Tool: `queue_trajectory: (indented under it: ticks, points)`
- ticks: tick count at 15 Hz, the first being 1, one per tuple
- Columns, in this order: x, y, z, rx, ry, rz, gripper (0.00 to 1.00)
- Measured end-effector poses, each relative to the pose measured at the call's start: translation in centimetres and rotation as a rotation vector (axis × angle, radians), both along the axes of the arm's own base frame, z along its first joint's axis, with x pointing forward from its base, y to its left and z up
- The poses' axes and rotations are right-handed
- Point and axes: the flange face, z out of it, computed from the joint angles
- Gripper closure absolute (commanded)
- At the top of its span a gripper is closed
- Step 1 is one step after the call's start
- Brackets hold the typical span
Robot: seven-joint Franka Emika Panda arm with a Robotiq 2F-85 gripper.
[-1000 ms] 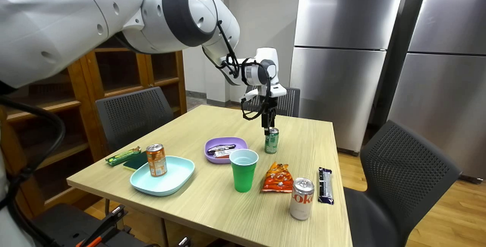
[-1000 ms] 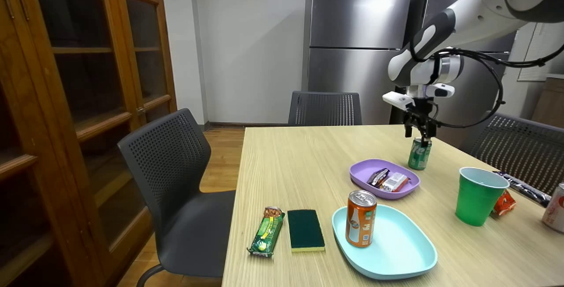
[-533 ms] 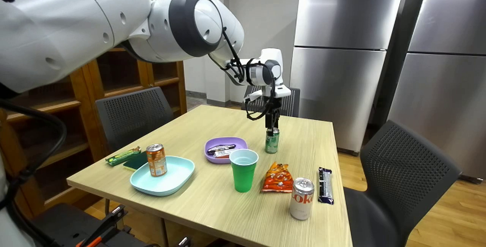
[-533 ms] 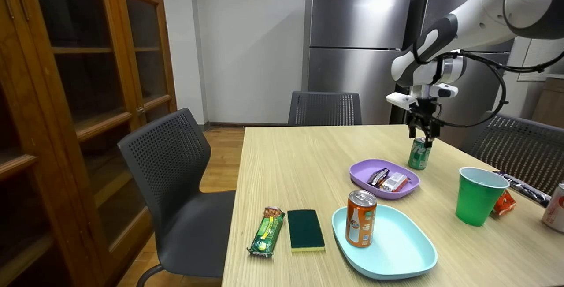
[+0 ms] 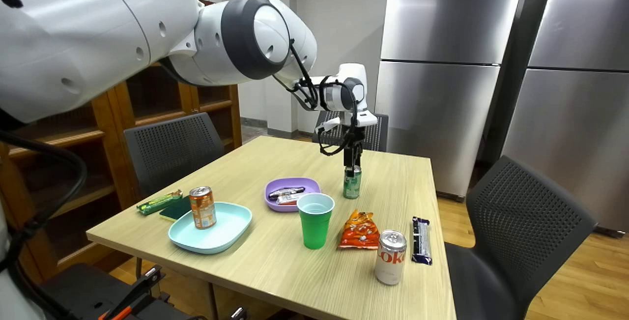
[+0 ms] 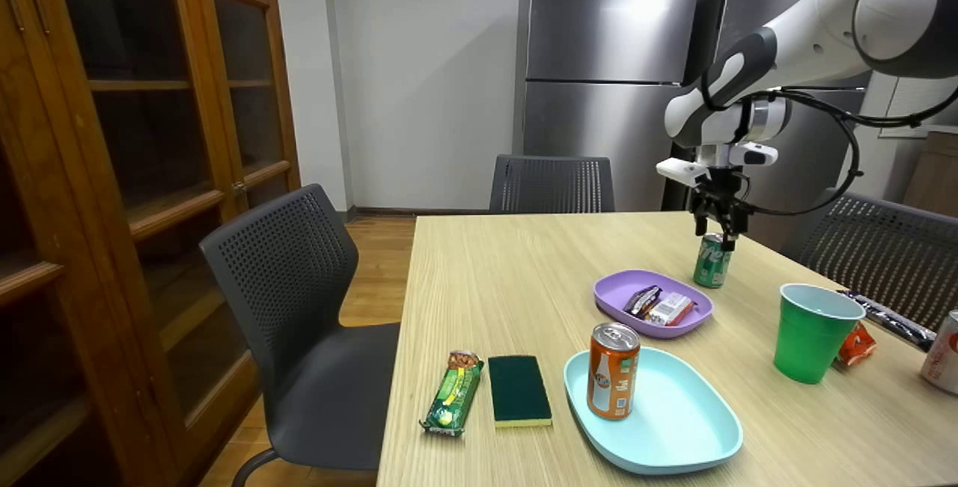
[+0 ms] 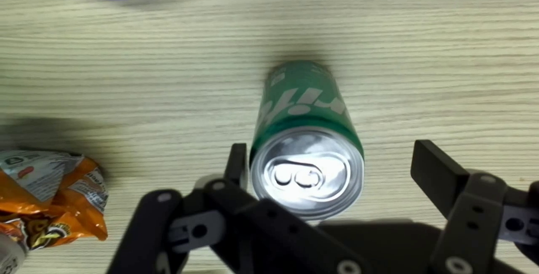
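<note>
Green can point(image 6: 711, 266) on the desk point(image 6: 486, 277) is neighboured by a purple tray point(image 6: 611, 292) in an exterior view. In an exterior view, “Coke” is read on a silver can point(image 5: 391, 261) near an orange packet point(image 5: 359, 231). In the wrist view, upside-down “rit” is shown, the can straddled by wide-set jaws.

The glossy white Panda arm point(image 5: 206, 52) is dotted with round recesses point(image 5: 70, 85), banded in dark grey at the joints point(image 5: 238, 40) and ringed in silver near the wrist point(image 5: 334, 98), black cables point(image 6: 891, 121) are looped along it, and the black tool point(image 7: 337, 164) is studded with pale screws point(image 7: 348, 267).
</note>
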Motion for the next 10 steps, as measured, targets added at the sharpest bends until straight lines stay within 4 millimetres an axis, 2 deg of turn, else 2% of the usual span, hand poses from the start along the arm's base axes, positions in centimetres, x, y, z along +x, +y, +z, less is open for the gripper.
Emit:
queue_trajectory:
  ticks: [3, 4, 9, 10]
  points:
    - [0.03, 0.07, -0.32, 0.000, 0.003, 0.001, 0.00]
    - [0.02, 0.08, -0.46, 0.000, 0.004, 0.002, 0.20]
    - [0.03, 0.11, -0.77, 0.000, 0.006, 0.002, 0.58]
    - [0.05, 0.11, -0.73, 0.000, 0.006, 0.003, 0.61]
